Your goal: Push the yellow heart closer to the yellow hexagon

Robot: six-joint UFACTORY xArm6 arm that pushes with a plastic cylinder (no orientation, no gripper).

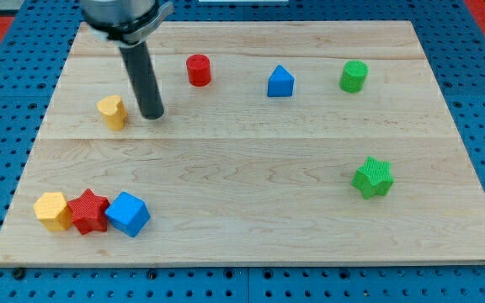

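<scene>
Yellow heart [112,111], upper-left of the desk.
My tip [151,114], bare and holding nothing, stood just right of it; yellow hexagon [53,210] waited at the bottom-left corner.

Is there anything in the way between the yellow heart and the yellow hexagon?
No. In the camera view, only bare wood lies between the yellow heart and the yellow hexagon. My tip sits just to the view's right of the heart.

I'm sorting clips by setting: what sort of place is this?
Probably a robotics lab tabletop: a wooden board lies on blue perforated matting, small coloured blocks like the yellow heart scattered on it, my tip just right of that heart.
</scene>
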